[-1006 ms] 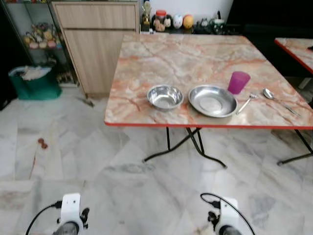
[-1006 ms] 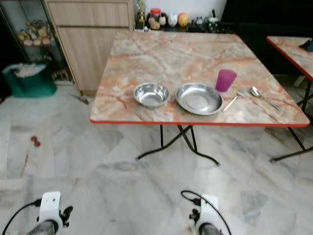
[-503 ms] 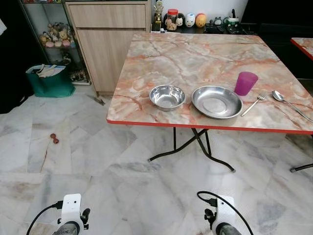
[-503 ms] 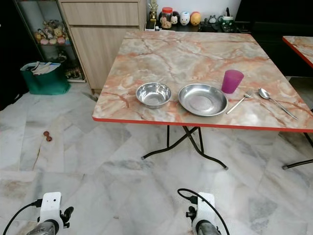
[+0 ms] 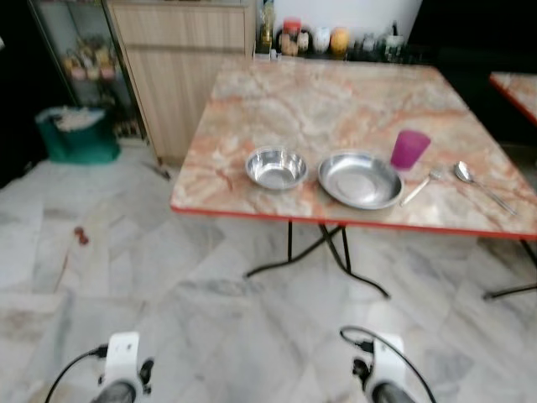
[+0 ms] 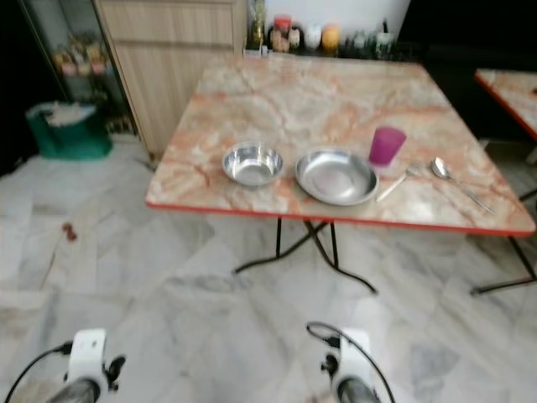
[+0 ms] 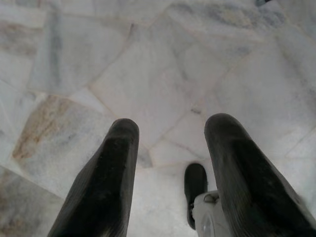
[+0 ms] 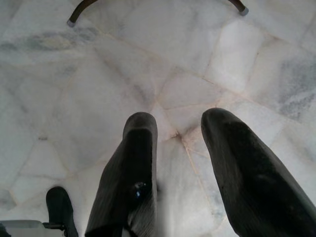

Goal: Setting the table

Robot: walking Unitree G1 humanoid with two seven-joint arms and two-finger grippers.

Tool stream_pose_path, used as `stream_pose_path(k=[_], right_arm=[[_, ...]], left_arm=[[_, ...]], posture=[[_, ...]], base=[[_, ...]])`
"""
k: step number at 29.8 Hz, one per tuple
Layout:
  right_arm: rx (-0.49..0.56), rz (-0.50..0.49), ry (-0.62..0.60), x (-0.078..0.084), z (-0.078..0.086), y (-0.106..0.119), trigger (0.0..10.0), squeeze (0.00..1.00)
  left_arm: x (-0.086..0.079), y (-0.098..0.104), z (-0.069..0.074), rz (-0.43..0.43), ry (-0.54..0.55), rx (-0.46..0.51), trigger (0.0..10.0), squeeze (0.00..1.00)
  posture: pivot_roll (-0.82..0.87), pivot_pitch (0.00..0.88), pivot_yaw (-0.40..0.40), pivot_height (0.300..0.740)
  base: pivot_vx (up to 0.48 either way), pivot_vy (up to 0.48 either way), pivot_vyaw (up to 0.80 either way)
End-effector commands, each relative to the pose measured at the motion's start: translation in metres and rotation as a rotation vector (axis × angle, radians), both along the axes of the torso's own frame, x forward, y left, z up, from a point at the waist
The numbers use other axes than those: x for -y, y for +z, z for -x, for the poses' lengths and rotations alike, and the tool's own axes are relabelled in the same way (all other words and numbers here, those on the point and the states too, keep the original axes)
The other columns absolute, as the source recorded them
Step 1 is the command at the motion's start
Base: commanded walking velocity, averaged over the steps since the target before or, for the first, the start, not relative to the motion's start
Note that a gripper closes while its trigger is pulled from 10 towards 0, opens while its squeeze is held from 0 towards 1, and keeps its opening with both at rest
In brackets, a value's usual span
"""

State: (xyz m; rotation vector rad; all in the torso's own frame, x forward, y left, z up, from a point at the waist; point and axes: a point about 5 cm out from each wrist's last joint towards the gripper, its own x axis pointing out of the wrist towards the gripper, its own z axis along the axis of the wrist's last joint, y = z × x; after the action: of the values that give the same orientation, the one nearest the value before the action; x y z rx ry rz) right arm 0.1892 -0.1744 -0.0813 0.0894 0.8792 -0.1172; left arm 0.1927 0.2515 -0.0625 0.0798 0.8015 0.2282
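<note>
Table point(image 5: 336, 101) w/ the pinkish marble top and red edge sits straight ahead, a bit blurry in both eye views. Along its near edge: small steel bowl point(image 5: 275, 168), then a wider steel plate point(image 5: 360, 179) just beside it to the right, not touching afaict. Purple cup point(image 5: 409, 149) stands upright behind the plate's right rim, very near it. Fork point(image 5: 417, 186) lies angled just right of the plate, spoon point(image 5: 482, 185) further right, apart from the fork. Spoon handle is hard to follow in the blur.

Dark surface behind the table has a row of jars and little figures point(image 5: 327, 39), too soft to tell what's what. Wood cabinet point(image 5: 180, 67) on the left, green bin point(image 5: 77, 136) beside it on the floor, something pale inside. 2nd table's corner point(image 5: 516, 86) is cut off at the right.

Both arms hang low over the marble floor point(image 5: 168, 294). Left gripper point(image 7: 170, 143) has fingers spread, nothing between them. Right gripper point(image 8: 180, 143) same, fingers apart, just floor tiles behind, plus two table-leg feet point(image 8: 73, 20) at the frame edge.
</note>
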Motion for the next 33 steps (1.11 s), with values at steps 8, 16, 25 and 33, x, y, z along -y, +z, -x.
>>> stream_pose_path(k=[8,16,25,33], right_arm=[[0.041,0.027,-0.008,0.008,-0.007,0.005,10.0,0.0],[0.162,0.121,0.028,0.011,-0.025,0.019,10.0,0.0],[0.436,0.216,0.027,0.016,-0.055,0.051,10.0,0.0],[0.707,0.267,0.025,0.016,-0.062,0.081,10.0,0.0]], left_arm=[[0.005,-0.003,0.002,0.011,-0.002,-0.011,10.0,0.0],[0.007,-0.002,0.0,0.005,-0.003,-0.007,10.0,0.0],[0.014,-0.002,-0.004,0.002,-0.009,0.003,10.0,0.0],[0.009,-0.001,-0.003,-0.003,0.006,0.009,10.0,0.0]], posture=[[-0.02,0.0,-0.04,0.74],[-0.03,0.0,-0.042,0.74],[-0.03,0.0,-0.046,0.74],[-0.03,0.0,-0.051,0.74]], base=[[0.0,0.0,0.0],[0.0,0.0,0.0],[0.0,0.0,0.0],[0.0,0.0,0.0]])
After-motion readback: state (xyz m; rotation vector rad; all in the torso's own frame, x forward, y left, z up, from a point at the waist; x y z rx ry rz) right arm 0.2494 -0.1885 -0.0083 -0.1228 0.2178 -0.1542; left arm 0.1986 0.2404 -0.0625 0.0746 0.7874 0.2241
